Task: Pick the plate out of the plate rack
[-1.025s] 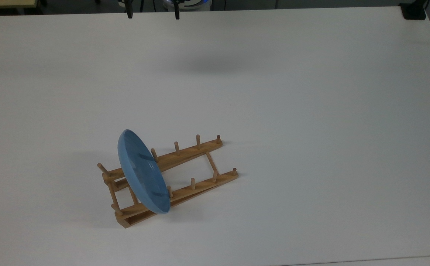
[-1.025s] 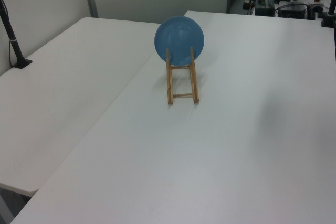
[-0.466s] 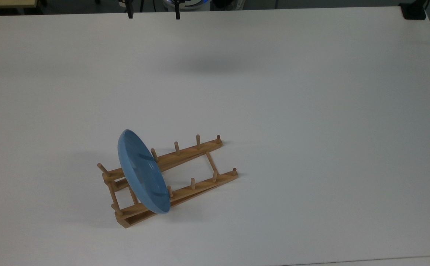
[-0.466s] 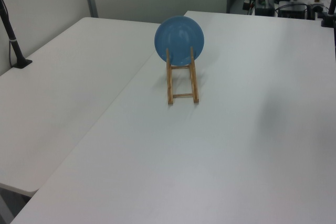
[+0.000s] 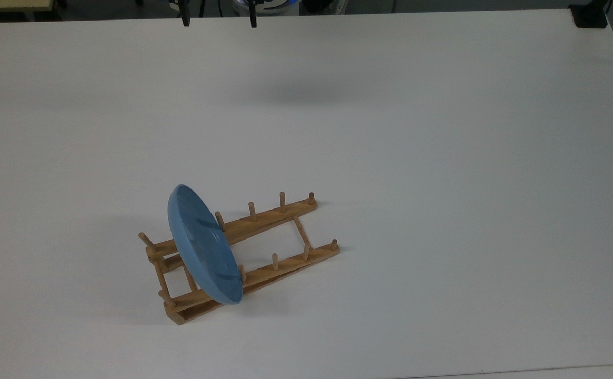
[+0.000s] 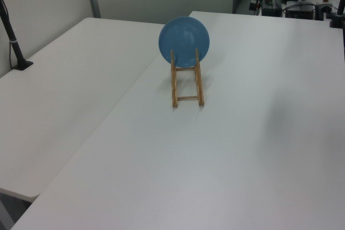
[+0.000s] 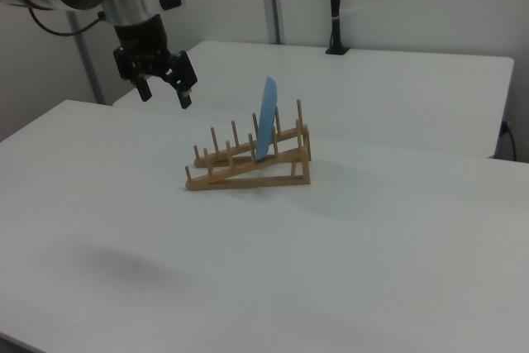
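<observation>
A glossy blue plate (image 5: 203,245) (image 6: 184,38) (image 7: 266,119) stands on edge between the pegs of the light-brown wooden plate rack (image 5: 264,221) (image 6: 187,85) (image 7: 240,169), near the rack's raised end. My gripper (image 7: 164,93) (image 5: 218,20) hangs high above the table, well away from the rack, at the right view's upper left and the top view's upper edge. Its two dark fingers (image 7: 186,97) are spread apart and hold nothing.
The rack sits on a wide white table (image 5: 443,158). A second white table (image 6: 59,95) adjoins it in the left view's left. A black post (image 7: 335,6) stands at the far table edge, and a black clamp (image 5: 590,16) at the top view's upper right corner.
</observation>
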